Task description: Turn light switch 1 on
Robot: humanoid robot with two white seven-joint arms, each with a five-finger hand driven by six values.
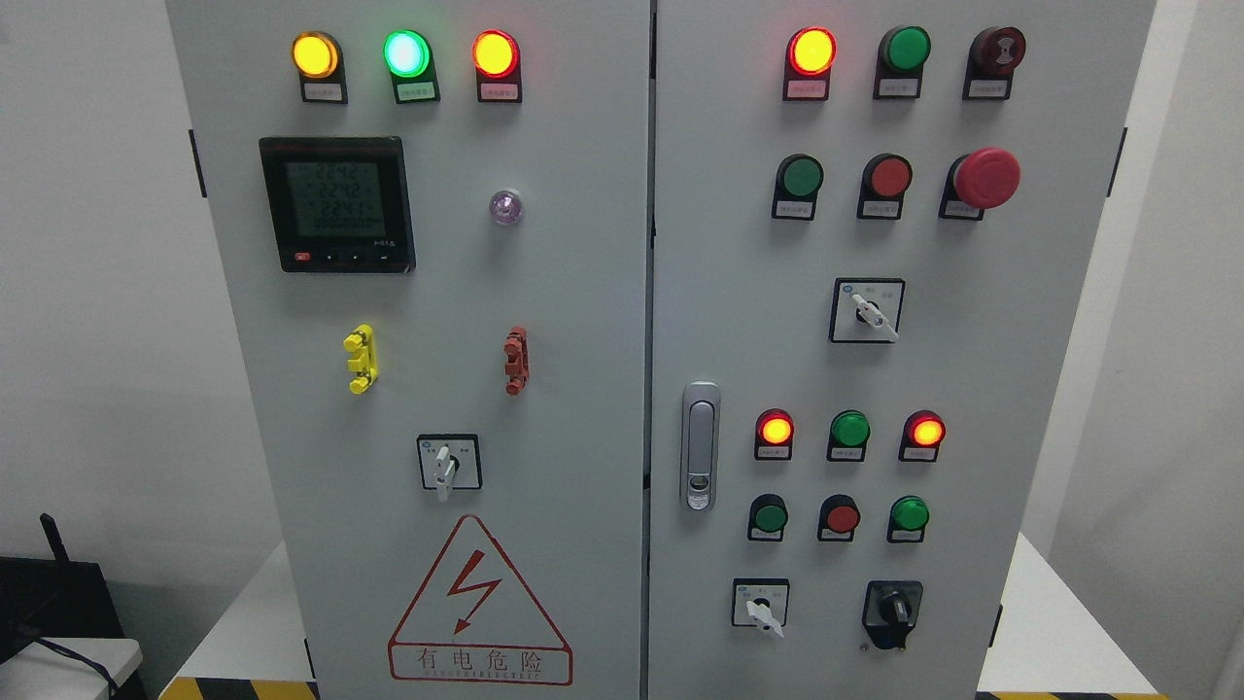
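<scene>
A grey electrical cabinet [583, 292] with two doors fills the head view. Its left door carries lit yellow [315, 54], green [406, 53] and red [495, 53] lamps, a digital meter [337, 204] and a rotary switch [448, 463]. On the right door sit a lit red lamp [811, 51], green and red push buttons [803, 177], a red mushroom stop button [985, 178], and rotary switches [868, 311], [760, 605], [892, 611]. Which control is light switch 1 I cannot tell. Neither hand shows.
A silver door latch [700, 445] sits at the right door's left edge. Yellow [361, 358] and red [516, 360] clips stick out of the left door. A high-voltage warning triangle [478, 608] is at the bottom. Dark equipment [49, 612] stands at lower left.
</scene>
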